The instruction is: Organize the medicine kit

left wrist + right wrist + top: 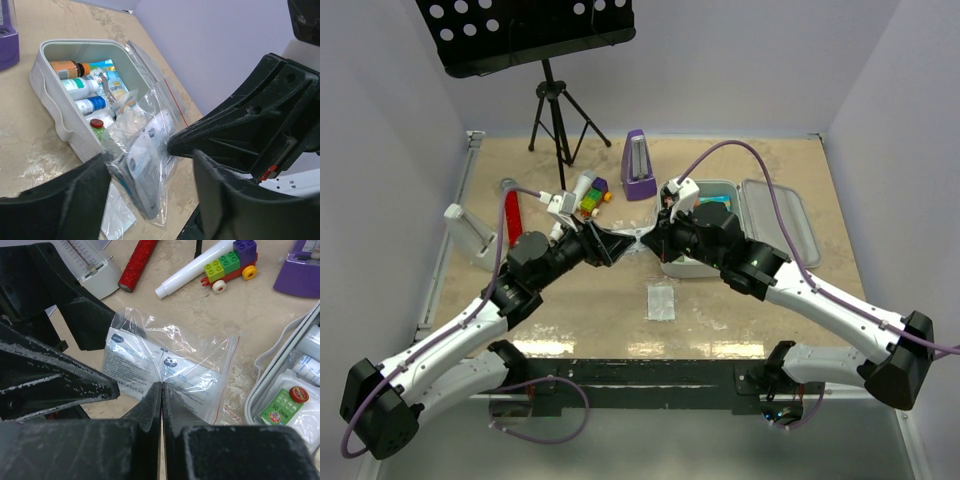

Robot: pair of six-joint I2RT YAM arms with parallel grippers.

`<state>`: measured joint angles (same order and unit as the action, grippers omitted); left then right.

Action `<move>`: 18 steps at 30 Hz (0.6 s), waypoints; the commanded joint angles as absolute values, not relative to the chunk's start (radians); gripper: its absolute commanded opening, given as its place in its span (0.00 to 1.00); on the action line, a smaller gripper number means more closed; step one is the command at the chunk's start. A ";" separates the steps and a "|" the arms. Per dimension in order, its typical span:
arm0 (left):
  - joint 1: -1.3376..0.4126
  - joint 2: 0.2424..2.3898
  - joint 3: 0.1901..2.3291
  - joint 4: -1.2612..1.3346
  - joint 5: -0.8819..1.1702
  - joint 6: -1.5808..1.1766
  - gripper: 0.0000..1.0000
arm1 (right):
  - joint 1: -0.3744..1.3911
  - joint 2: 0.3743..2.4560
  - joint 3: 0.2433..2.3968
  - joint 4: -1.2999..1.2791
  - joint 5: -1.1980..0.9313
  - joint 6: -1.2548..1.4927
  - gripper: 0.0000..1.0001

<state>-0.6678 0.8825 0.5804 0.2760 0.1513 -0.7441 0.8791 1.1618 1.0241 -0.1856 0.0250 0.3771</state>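
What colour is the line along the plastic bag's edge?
Red; plastic bag clearest in right wrist view.

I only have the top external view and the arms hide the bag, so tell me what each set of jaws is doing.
Observer: The right gripper has its jaws shut on the clear zip bag.
Operator: Now the left one.
Observer: The left gripper has its jaws apart, the bag's edge between them.
Operator: Report the medicine kit's contents.
Observer: Several bottles lie side by side inside the medicine kit.
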 commanded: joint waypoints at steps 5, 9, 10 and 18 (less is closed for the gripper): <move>-0.661 0.865 0.603 0.270 0.126 -0.680 0.42 | 0.888 1.123 1.020 -0.132 0.003 0.387 0.00; -0.661 0.873 0.623 0.253 0.130 -0.666 0.24 | 0.887 1.124 1.032 -0.138 0.003 0.383 0.00; -0.661 0.873 0.627 0.249 0.130 -0.663 0.20 | 0.887 1.126 1.037 -0.138 0.002 0.383 0.00; -0.664 0.856 0.698 0.108 0.094 -0.497 0.00 | 0.887 1.114 1.086 -0.193 0.078 0.498 0.56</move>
